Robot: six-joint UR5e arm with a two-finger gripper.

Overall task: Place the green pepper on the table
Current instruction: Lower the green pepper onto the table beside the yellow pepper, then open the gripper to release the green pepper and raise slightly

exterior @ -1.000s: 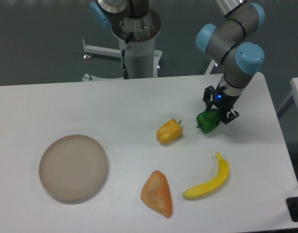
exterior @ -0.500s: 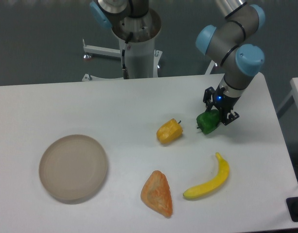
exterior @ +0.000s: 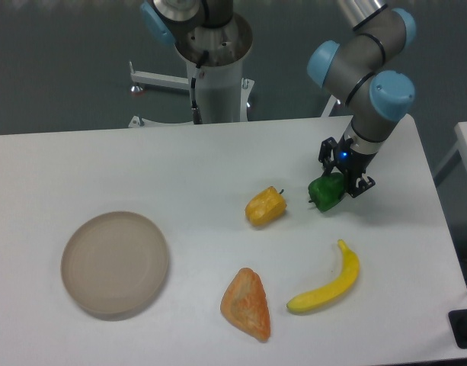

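The green pepper (exterior: 324,194) is small, glossy and dark green. It sits low over the white table (exterior: 218,160), right of centre, and I cannot tell whether it touches the surface. My gripper (exterior: 338,181) comes down from the upper right with its black fingers (exterior: 360,183) closed on the pepper's upper right side. Part of the pepper is hidden behind the fingers.
A yellow-orange pepper (exterior: 265,207) lies just left of the green one. A banana (exterior: 327,280) lies below it, and an orange triangular food item (exterior: 247,303) sits at the front centre. A round beige plate (exterior: 116,264) is at the front left. The robot base (exterior: 214,69) stands behind the table.
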